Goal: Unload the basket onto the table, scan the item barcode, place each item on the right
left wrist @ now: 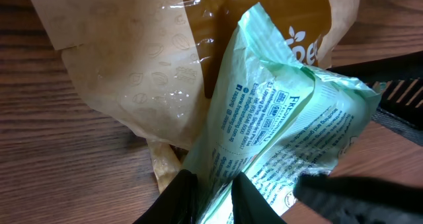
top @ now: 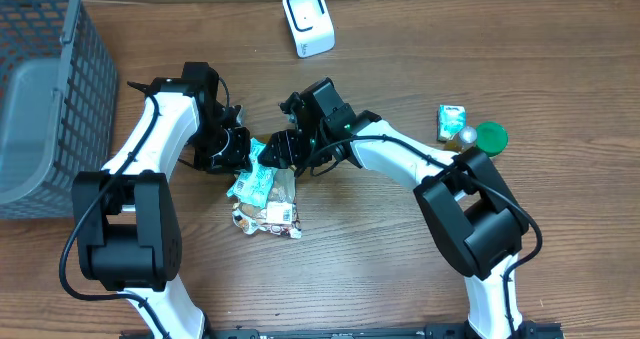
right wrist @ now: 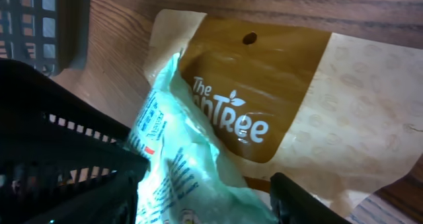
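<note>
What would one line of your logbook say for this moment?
left gripper: shut on green packet | right gripper: open, straddling same packet | brown pouch: lying beneath | white scanner: apart, far side

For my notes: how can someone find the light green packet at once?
On the table, go right from the grey basket at the left edge to the middle. The light green packet sits there over a tan pouch; unlike the pouch, it is mint green with small print.
</note>
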Robot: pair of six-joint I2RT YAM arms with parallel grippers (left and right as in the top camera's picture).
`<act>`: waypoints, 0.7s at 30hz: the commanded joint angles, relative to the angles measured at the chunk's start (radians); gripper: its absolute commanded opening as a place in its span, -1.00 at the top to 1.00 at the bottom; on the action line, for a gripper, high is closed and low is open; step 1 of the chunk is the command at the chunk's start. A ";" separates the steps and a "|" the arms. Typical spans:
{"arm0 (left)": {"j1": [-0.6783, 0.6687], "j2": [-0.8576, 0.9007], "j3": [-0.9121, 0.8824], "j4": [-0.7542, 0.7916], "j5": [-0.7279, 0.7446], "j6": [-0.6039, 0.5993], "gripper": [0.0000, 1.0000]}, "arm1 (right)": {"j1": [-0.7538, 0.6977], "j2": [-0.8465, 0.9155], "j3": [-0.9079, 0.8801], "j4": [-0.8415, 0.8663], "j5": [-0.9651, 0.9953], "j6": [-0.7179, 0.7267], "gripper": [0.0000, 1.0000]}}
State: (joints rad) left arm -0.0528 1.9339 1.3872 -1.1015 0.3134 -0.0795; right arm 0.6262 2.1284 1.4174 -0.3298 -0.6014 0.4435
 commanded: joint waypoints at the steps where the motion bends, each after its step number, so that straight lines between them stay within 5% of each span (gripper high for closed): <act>1: -0.007 -0.008 -0.006 0.007 -0.006 -0.008 0.59 | 0.000 0.014 -0.005 0.011 0.002 0.006 -0.14; 15: -0.007 -0.008 -0.006 0.014 -0.005 -0.012 0.61 | 0.000 0.014 -0.004 0.029 -0.011 0.006 0.23; 21: -0.008 -0.008 -0.006 0.014 -0.002 -0.014 0.81 | 0.006 0.021 -0.005 0.026 0.085 0.084 0.31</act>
State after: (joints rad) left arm -0.0528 1.9339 1.3872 -1.0916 0.3138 -0.0799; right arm 0.6266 2.1349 1.4174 -0.3073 -0.5591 0.4938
